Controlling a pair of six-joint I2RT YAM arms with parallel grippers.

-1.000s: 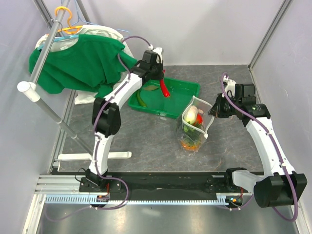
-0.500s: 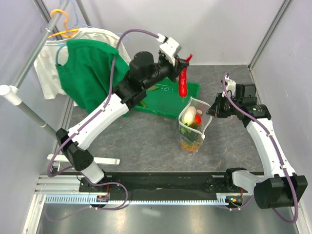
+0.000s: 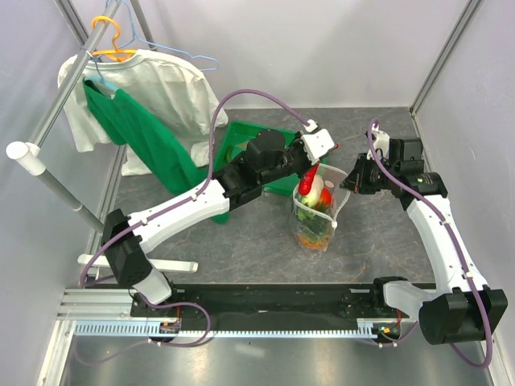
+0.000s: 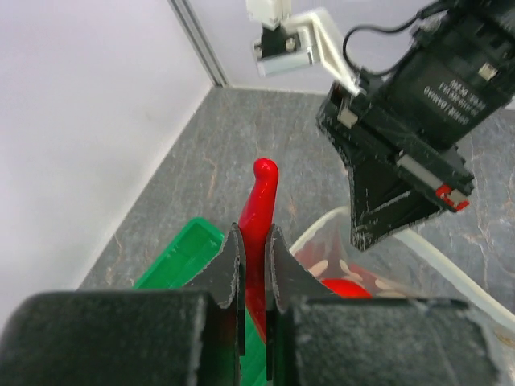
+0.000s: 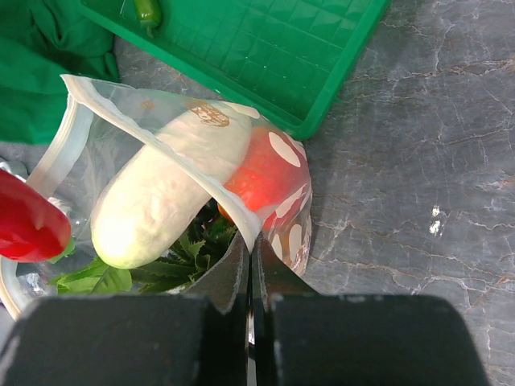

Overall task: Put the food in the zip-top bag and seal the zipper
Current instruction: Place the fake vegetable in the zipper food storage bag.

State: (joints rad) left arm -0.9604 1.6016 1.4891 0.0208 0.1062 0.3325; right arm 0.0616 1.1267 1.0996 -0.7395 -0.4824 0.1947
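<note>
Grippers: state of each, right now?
Left gripper: shut on the red chili, at the bag's mouth.
Right gripper: shut on the rim of the zip-top bag.

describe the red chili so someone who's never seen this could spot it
Find the green tray mid-table; the clear dotted zip-top bag stands just right of it. The red chili hangs at its mouth, pinched in the left end effector: long, thin and curved, unlike the round tomato inside.
</note>
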